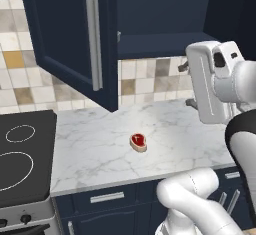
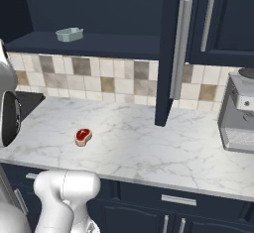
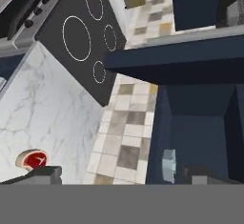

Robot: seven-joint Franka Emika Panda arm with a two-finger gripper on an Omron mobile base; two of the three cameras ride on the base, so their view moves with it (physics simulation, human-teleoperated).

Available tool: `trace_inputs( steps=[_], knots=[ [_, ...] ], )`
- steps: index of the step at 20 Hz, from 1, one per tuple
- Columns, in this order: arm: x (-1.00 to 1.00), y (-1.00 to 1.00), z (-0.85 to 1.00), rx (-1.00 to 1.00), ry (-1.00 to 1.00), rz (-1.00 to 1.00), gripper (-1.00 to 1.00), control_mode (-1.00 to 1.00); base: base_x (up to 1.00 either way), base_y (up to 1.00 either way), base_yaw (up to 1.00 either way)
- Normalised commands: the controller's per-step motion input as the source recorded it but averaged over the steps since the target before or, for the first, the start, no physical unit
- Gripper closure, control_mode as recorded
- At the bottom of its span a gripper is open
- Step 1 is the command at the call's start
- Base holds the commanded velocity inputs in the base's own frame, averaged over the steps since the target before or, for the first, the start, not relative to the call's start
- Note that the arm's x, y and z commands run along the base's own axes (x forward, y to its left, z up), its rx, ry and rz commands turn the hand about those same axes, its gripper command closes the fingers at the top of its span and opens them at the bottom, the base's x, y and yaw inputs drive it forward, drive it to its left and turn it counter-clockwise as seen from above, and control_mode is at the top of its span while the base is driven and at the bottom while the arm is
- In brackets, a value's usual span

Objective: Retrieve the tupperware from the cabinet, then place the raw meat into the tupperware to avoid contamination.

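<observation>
Marble counter (image 1: 100, 149) runs between a black stovetop (image 1: 22, 154) and a coffee machine (image 2: 240, 113), with a tiled wall behind and the dark navy cabinet (image 1: 165, 9) hanging above. As far as the task goes, the cabinet door (image 1: 70, 39) already stands swung open, so the shelf inside is reachable, but nothing else looks done: the tupperware (image 2: 69, 34) sits on the cabinet's bottom shelf toward its left end in the right base view, and the raw meat (image 1: 138, 141) lies bare on the counter, well apart from it. Fetching the container, setting it down and loading the meat are all left. The gripper (image 3: 121, 176) is wide open and holds nothing; its two dark fingertips (image 3: 40, 174) show at the bottom of the hand view. From the hand camera, which is rolled over, the tupperware (image 3: 168, 166) appears just above the tips, between 2 and 3 o'clock from the midpoint between them and nearer the right tip, deep in the cabinet opening. The meat (image 3: 32, 159) sits at about 9 o'clock, just above the left tip, on the counter well below the shelf.
</observation>
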Motion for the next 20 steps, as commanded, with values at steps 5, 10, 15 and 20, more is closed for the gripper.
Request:
trace_inputs(
  steps=[5, 10, 15, 20],
  knots=[
    [0.23, 0.0, 0.0, 0.07, 0.0, -0.19, -1.0, -1.0, 0.0, 0.0, 0.0],
    [0.1, 0.0, 0.03, 0.13, 0.04, -0.22, -1.0, -1.0, 0.0, 0.0, 0.0],
    [0.23, -0.06, 0.13, 0.18, 0.15, -0.07, -1.0, -1.0, 0.0, 0.0, 0.0],
    [0.28, -0.22, 0.1, 0.22, 0.17, 0.0, -1.0, -1.0, 0.0, 0.0, 0.0]
  ],
)
